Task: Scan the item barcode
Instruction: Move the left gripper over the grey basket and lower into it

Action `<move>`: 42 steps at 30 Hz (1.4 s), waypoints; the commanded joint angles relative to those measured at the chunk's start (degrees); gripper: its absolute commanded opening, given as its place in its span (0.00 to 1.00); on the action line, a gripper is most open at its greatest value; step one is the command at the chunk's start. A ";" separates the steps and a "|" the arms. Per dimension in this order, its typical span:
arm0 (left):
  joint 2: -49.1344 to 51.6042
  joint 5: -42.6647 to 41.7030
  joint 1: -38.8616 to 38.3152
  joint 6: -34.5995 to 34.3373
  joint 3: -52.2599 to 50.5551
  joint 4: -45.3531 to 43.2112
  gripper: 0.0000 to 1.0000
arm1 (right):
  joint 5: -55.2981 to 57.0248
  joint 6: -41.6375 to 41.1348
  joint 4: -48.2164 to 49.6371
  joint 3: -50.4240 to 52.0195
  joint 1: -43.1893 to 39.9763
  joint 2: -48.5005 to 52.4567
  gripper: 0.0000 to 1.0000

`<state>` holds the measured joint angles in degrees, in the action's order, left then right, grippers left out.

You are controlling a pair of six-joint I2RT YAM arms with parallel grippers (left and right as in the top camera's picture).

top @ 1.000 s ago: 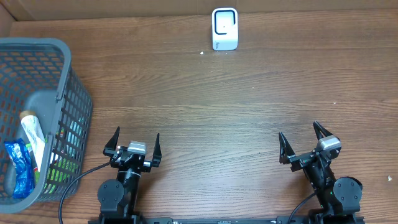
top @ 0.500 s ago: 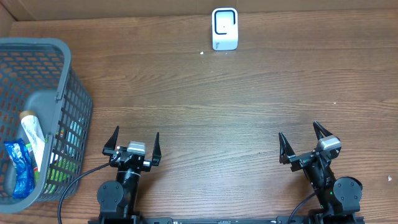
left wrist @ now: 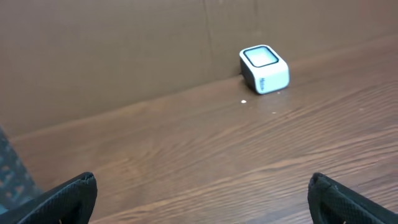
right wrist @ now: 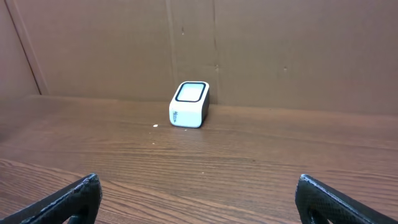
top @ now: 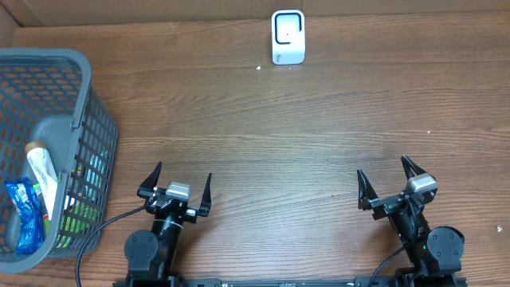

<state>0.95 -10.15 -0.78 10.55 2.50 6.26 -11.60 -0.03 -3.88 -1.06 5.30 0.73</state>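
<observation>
**Student:** Where do the task's things lie, and which way do they point?

**Instructor:** The scanner (top: 288, 37) stands at the far edge of the table (top: 319, 119), between the two arms' lines and well apart from both. Its dark-rimmed window faces upward. The items lie in the grey basket (top: 80, 88) at the left. A white tube (top: 41, 179) has its long axis running near to far, with its tan cap at the far end. A blue packet (top: 24, 211) lies just beside it, lengthwise the same way.

**Student:** And the jaws?

**Instructor:** The left gripper (top: 183, 171) and the right gripper (top: 381, 165) both sit at the near edge. The jaws of each are spread wide and hold nothing.

**Student:** What does one view add to another?

**Instructor:** Only the overhead view shows what the basket holds. The wrist views show the small print on the scanner's near side and the brown wall (right wrist: 280, 50) just behind it. The left wrist view sees the scanner at an angle, off to the right. The right wrist view has it near the centre.
</observation>
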 commanded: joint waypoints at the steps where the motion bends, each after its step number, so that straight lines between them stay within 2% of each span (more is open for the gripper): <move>1: 1.66 -2.01 -0.37 -2.93 6.95 0.72 1.00 | 0.17 -0.15 0.31 0.61 0.26 -0.57 1.00; 6: 10.54 -4.63 -0.37 -2.84 17.35 4.07 1.00 | 0.17 -0.15 0.31 0.61 0.26 -0.57 1.00; 12: 28.63 -10.49 -0.37 -2.86 35.34 11.32 1.00 | 0.17 -0.15 0.31 0.61 0.26 -0.57 1.00; 18: 46.69 -12.41 -0.39 -2.86 57.83 28.06 1.00 | 0.17 -0.15 0.31 0.61 0.26 -0.57 1.00; 25: 66.73 -11.78 -0.39 -2.86 87.58 54.31 1.00 | 0.17 -0.15 0.31 0.61 0.26 -0.57 1.00; 27: 70.95 -12.00 -0.39 -2.86 93.22 58.29 1.00 | 0.17 -0.15 0.31 0.61 0.26 -0.57 1.00; 30: 75.45 -12.50 -0.39 -3.19 97.31 59.45 1.00 | 0.17 -0.15 0.31 0.61 0.26 -0.57 1.00; 32: 77.24 -14.14 -0.39 -6.01 97.53 59.23 1.00 | 0.17 -0.15 0.31 0.61 0.26 -0.57 1.00; 36: 78.99 -15.19 -0.11 -6.05 97.79 57.61 0.97 | 0.17 -0.15 0.31 0.61 0.26 -0.57 1.00; 42: 78.97 -5.51 5.20 -17.14 105.96 62.23 0.95 | 0.17 -0.15 0.31 0.61 0.26 -0.57 1.00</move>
<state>80.79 -20.97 1.37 0.01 101.75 66.41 -11.57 -0.01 -3.88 -1.06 5.30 0.73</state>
